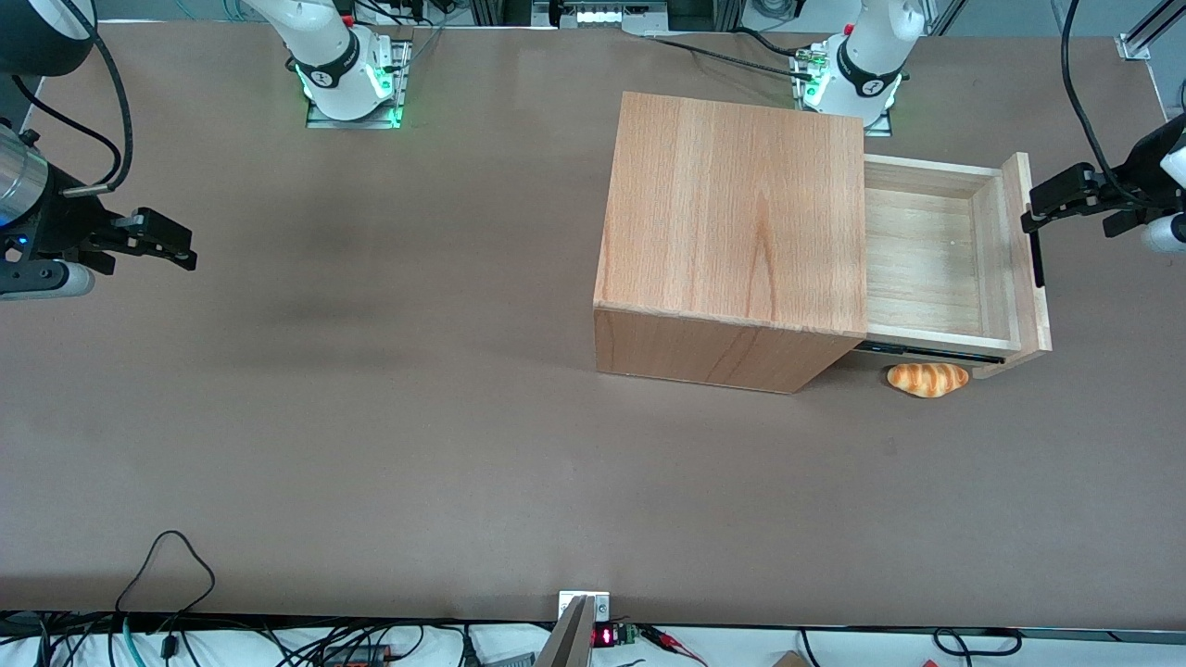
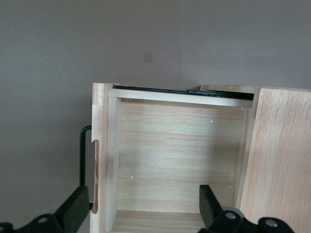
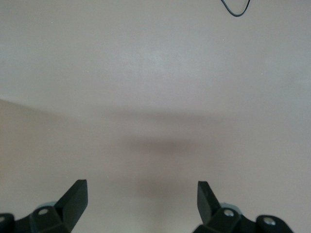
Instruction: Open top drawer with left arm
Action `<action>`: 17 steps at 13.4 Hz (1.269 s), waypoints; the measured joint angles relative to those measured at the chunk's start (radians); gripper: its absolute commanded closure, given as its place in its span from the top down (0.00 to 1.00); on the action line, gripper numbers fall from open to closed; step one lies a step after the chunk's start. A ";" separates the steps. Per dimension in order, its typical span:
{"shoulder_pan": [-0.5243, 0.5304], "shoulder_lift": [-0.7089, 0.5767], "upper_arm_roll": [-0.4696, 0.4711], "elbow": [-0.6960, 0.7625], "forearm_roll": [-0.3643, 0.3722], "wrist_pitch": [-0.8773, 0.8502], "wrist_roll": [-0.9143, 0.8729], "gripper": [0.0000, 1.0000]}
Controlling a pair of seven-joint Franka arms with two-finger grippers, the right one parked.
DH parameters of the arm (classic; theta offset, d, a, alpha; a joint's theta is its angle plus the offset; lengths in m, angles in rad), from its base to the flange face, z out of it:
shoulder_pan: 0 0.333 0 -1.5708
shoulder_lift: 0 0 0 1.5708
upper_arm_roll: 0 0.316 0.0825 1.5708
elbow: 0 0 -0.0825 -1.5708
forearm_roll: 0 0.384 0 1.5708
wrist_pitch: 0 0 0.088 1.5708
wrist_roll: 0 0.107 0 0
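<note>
Brown desk (image 1: 371, 417) carries a wooden cabinet (image 1: 732, 241) whose top drawer (image 1: 936, 255) stands pulled out toward the working arm's end, its pale plank interior bare. Left arm (image 1: 1163, 190) reaches in level from that end, its tool (image 1: 1042, 206) at the drawer's front panel, just beside the black bar handle (image 2: 82, 155). Fingers (image 2: 73, 208) are spread wide apart, gripping nothing, one outside the handle and one over the drawer's interior. Below the drawer, nearer the front camera than the tool, lies a bread roll (image 1: 927, 379).
</note>
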 measured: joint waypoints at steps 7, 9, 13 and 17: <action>0.018 0.007 0.009 0.005 0.000 0.000 0.000 1.00; 0.046 0.010 0.005 0.005 -0.001 0.002 0.000 1.00; 0.104 0.014 -0.059 0.005 -0.002 0.005 -0.014 1.00; 0.104 0.014 -0.081 0.007 -0.002 0.006 -0.023 1.00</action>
